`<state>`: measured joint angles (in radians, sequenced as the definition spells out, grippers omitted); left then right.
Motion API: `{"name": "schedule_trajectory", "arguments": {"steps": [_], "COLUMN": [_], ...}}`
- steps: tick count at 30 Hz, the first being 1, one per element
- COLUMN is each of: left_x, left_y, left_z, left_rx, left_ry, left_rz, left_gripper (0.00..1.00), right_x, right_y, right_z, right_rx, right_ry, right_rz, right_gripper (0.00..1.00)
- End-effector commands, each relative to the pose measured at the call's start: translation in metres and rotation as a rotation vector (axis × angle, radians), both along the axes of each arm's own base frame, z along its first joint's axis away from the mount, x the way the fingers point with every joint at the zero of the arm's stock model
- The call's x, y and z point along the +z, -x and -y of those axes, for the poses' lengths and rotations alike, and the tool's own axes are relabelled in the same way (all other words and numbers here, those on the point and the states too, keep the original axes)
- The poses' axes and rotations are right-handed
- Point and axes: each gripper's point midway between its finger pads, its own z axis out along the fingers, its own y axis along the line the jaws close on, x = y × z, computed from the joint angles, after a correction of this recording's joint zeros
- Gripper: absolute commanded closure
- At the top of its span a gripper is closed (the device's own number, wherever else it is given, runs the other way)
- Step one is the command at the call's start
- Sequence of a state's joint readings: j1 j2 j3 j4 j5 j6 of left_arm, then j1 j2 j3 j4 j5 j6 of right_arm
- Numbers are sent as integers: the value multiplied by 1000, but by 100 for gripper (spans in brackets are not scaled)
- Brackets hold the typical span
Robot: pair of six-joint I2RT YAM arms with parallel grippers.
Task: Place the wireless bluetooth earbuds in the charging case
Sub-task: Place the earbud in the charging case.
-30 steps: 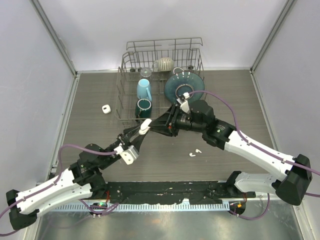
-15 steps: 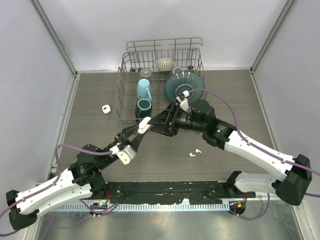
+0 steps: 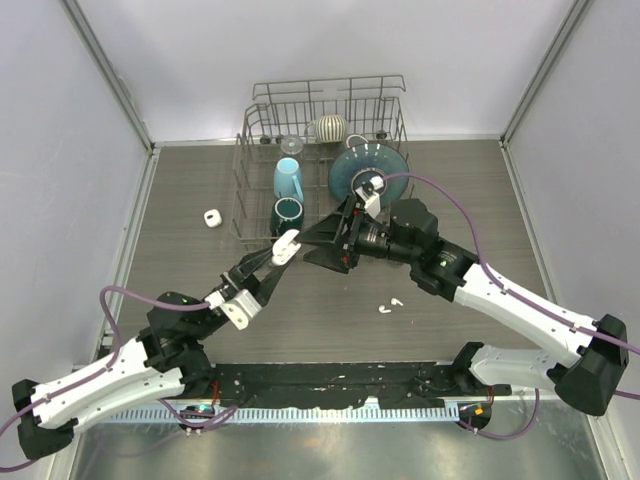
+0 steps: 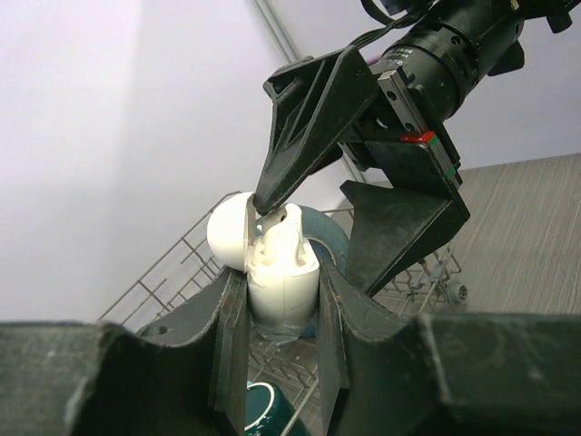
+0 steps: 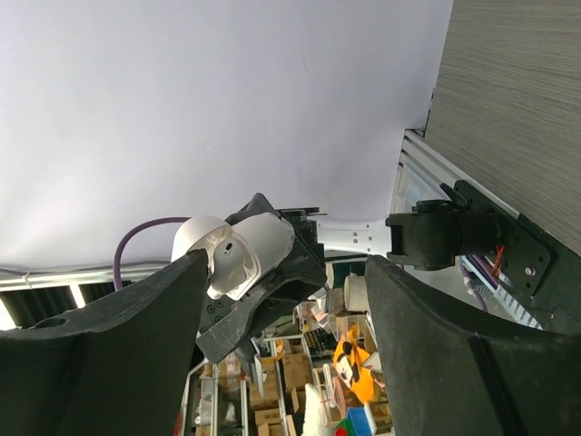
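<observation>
Charging case (image 4: 283,272) hangs lid-open above the tabletop (image 3: 480,200), pinched in the jaws of the left gripper (image 3: 282,254) to present its mouth to the right gripper (image 3: 312,248) at 3 o'clock, jaws spread, while two wireless bluetooth earbuds (image 3: 389,305) lie loose at 5 o'clock.

Plain white walls (image 3: 300,50) stand behind the grey wood-grain table (image 3: 190,180) and along both its sides, under soft, even light.
</observation>
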<state>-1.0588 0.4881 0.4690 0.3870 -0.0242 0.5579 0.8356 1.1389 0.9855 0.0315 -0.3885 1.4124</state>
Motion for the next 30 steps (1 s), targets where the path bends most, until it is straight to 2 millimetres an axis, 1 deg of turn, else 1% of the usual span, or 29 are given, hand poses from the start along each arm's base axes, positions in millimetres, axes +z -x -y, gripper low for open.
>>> {"name": "schedule_trajectory", "arguments": {"steps": [1, 3, 4, 5, 7, 8, 9, 10, 12, 14, 15, 16, 17, 18, 21, 22, 24, 25, 27, 28, 29, 30], "left_x": [8, 9, 10, 10, 13, 14, 13, 16, 17, 18, 17, 17, 17, 16, 12, 8, 7, 6, 5, 5, 6, 3], "left_y": [9, 10, 10, 11, 12, 13, 14, 14, 15, 15, 15, 16, 16, 15, 15, 14, 16, 16, 17, 18, 19, 20], "left_z": [4, 3, 3, 3, 3, 3, 3, 2, 2, 2, 2, 2, 2, 3, 4, 6, 6, 6, 6, 6, 6, 7], "left_rx": [-57, -59, -62, -66, -74, -78, -82, -85, -89, -90, -92, -93, -92, -93, -91, -92, -96, -98, -102, -106, -111, -116], "left_ry": [52, 65, 73, 78, 92, 96, 99, 108, 118, 120, 119, 120, 121, 116, 88, 70, 58, 50, 41, 36, 35, 24], "left_rz": [5, -2, -1, -4, -4, -5, -7, -5, -3, -4, -6, -5, -3, -6, -7, -16, -10, -9, -9, -9, -8, -13], "left_gripper": [100, 100, 100, 100, 100, 100, 100, 100, 100, 100, 100, 100, 100, 100, 100, 100, 100, 100, 100, 100, 100, 100], "right_x": [53, 50, 48, 47, 45, 44, 43, 44, 42, 41, 39, 39, 38, 39, 38, 37, 35, 35, 36, 37, 37, 40], "right_y": [4, 2, 2, 1, 2, 2, 2, 2, 1, 2, 1, 2, 3, 3, 4, 4, 4, 4, 4, 3, 1, 1], "right_z": [8, 9, 9, 9, 9, 9, 8, 9, 7, 7, 6, 6, 5, 5, 5, 4, 3, 3, 1, 0, 0, 0], "right_rx": [-6, -15, -18, -22, -19, -18, -18, -18, -15, -12, -10, -4, 0, 3, 9, 11, 15, 16, 24, 24, 16, 13], "right_ry": [-128, -114, -110, -108, -107, -107, -105, -107, -102, -98, -95, -95, -97, -104, -105, -104, -108, -108, -120, -122, -124, -133], "right_rz": [126, 123, 122, 118, 115, 113, 111, 111, 107, 102, 98, 95, 85, 86, 66, 60, 53, 49, 48, 48, 47, 58], "right_gripper": [25, 27, 30, 39, 42, 52, 58, 61, 59, 61, 67, 81, 83, 83, 88, 89, 89, 87, 81, 74, 71, 68]}}
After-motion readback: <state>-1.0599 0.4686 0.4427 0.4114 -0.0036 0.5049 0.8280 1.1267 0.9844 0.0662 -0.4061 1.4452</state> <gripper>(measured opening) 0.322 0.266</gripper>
